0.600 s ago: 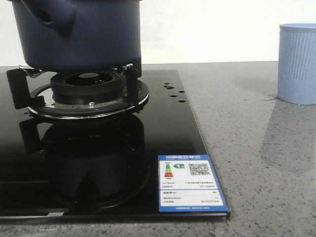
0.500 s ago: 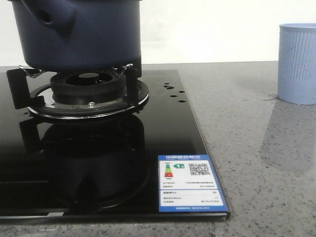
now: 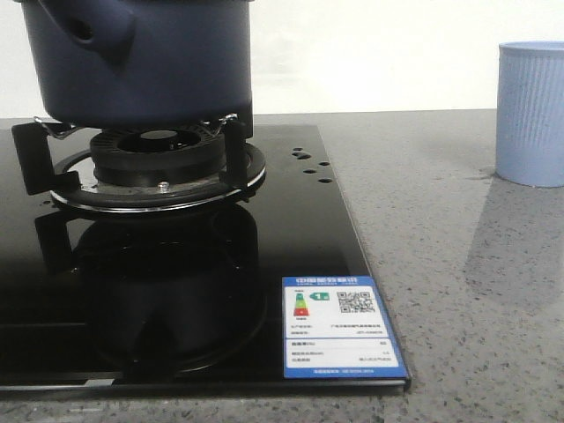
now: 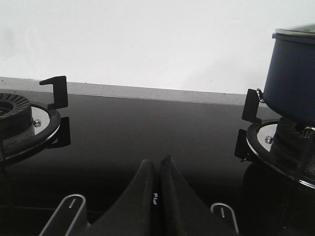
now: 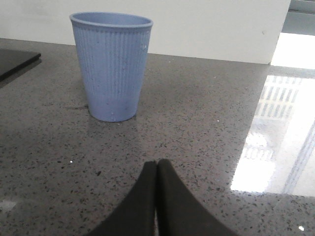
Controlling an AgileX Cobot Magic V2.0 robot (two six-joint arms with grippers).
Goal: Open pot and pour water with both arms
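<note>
The dark navy-blue pot point(image 3: 141, 62) stands on the burner grate point(image 3: 154, 167) of the black glass stove, its hollow handle socket point(image 3: 92, 31) facing the camera. It also shows in the left wrist view point(image 4: 293, 73), with a pale rim at its top. My left gripper point(image 4: 156, 161) is shut and empty, low over the black glass between the two burners, apart from the pot. My right gripper point(image 5: 157, 163) is shut and empty over the grey counter, short of the pale blue ribbed cup point(image 5: 112, 66). Neither gripper shows in the front view.
The cup also stands on the counter in the front view point(image 3: 530, 113). A second burner with its grate point(image 4: 27, 118) lies on the stove's other side. An energy label point(image 3: 339, 326) sits at the stove's front corner. A bright window reflection point(image 5: 278, 128) lies on the counter.
</note>
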